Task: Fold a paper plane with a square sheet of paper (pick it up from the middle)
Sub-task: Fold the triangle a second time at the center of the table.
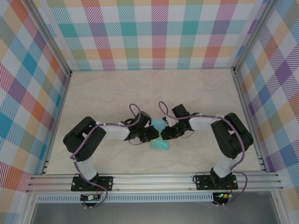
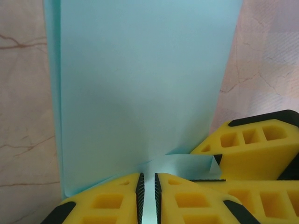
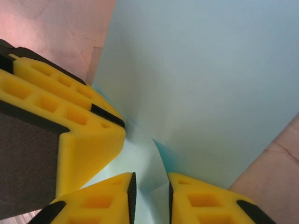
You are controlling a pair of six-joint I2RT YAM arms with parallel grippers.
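Marble-look tabletop, frame centre: left gripper clenched on light cyan folded paper plane; right gripper slightly parted (grip unclear).

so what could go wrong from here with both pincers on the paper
1. The right pincer stands slightly apart around the cyan paper, so the flap may spring back unfolded.
2. The left pincer pinches the same fold very close by, so the two could collide or tear the sheet.
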